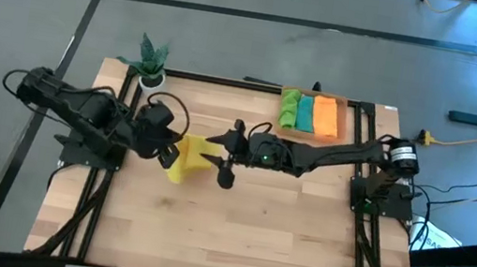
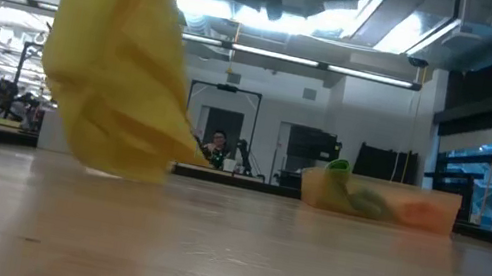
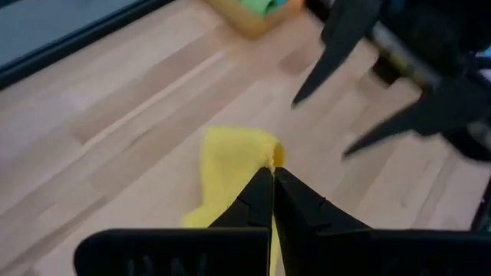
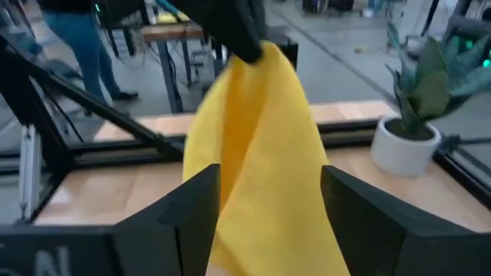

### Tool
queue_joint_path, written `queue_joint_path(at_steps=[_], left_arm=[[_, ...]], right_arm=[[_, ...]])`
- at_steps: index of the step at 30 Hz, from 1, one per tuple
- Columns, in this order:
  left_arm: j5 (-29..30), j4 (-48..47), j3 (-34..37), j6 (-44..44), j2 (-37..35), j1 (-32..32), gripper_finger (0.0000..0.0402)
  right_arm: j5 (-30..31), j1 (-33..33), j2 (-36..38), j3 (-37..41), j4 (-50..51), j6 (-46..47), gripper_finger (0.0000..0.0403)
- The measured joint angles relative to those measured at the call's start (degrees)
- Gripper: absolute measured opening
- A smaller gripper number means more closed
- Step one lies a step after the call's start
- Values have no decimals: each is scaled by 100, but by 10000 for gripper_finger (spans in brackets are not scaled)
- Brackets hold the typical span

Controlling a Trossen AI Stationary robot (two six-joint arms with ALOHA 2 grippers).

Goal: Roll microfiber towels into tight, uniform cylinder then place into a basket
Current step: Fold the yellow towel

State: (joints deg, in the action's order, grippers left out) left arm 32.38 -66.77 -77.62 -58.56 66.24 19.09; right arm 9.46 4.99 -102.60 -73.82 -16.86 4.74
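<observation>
High view: my left gripper (image 1: 172,149) is clenched on the top edge of the soft yellow microfiber towel (image 1: 189,158), holding it up over the middle of the pale wooden table (image 1: 232,237) so it hangs down. My right gripper (image 1: 227,155) faces it from the other side, fingers spread wide with the yellow cloth between them, gripping nothing. The shallow translucent orange basket (image 1: 343,121) sits at the far right edge, holding the rolled green, teal and orange towels (image 1: 309,113).
</observation>
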Motion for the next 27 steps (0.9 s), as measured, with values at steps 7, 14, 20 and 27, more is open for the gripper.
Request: queue_joint_path(at_steps=[7, 14, 20, 27], left_arm=[[-36, 619, 0, 622, 325, -297, 0], [-42, 696, 4, 666, 688, -485, 0], [-42, 1042, 4, 749, 742, -496, 0], [-36, 1345, 2, 956, 741, -496, 0]], right_arm=[[626, 192, -260, -151, -279, -160, 224], [2797, 523, -353, -555, 8, -390, 224], [2659, 540, -355, -579, 127, -202, 224], [2655, 534, -355, -577, 216, -185, 224]])
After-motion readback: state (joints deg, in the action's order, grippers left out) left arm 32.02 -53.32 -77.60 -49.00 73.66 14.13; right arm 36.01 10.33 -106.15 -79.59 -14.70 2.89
